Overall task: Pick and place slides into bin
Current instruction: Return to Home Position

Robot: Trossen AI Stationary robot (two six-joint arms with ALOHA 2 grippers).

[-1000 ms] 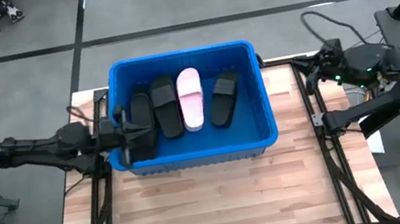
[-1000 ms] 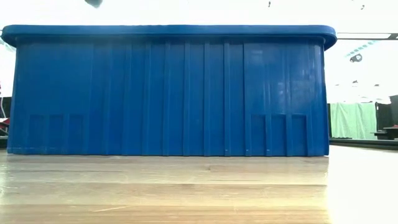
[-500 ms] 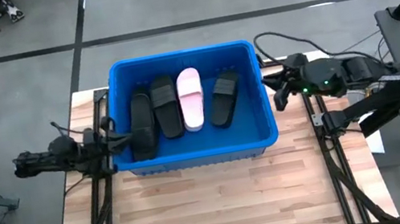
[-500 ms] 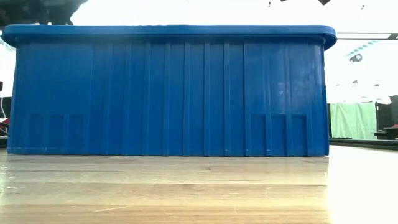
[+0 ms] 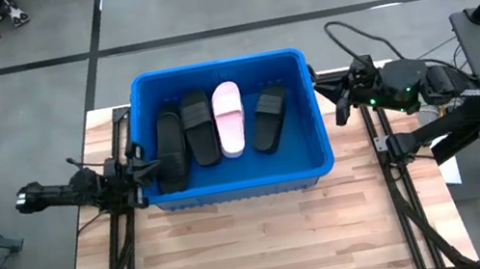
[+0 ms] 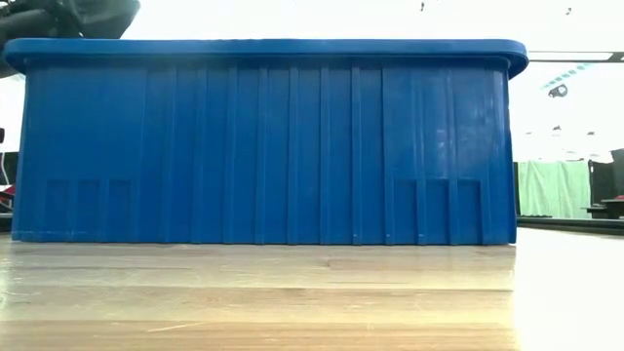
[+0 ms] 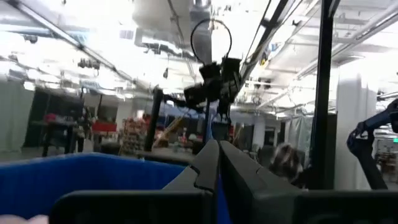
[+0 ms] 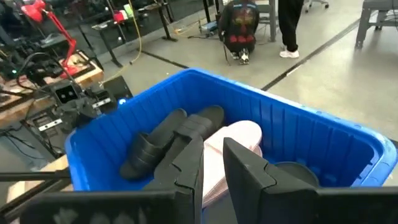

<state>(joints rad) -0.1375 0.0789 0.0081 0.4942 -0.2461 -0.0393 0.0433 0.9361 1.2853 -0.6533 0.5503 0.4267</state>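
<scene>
Four slides [image 5: 229, 117] inside bin [image 5: 209, 66] | left fingers [image 7: 205, 169] closed, over bin's left edge | right fingers [image 8: 189, 165] seemingly parted, outside

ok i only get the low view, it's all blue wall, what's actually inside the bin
observer: From above, the large bright blue plastic bin holds one pale pink slide lying flat, with black slides on both sides of it: two to its left and one to its right.
operator: dark blob top left of my picture, is that the left tool
observer: Yes. The left tool reaches over the bin's left wall, shut and holding nothing.
operator: and the right one
observer: The right tool is outside the bin's right wall, pointing towards the bin, with nothing in it.
</scene>
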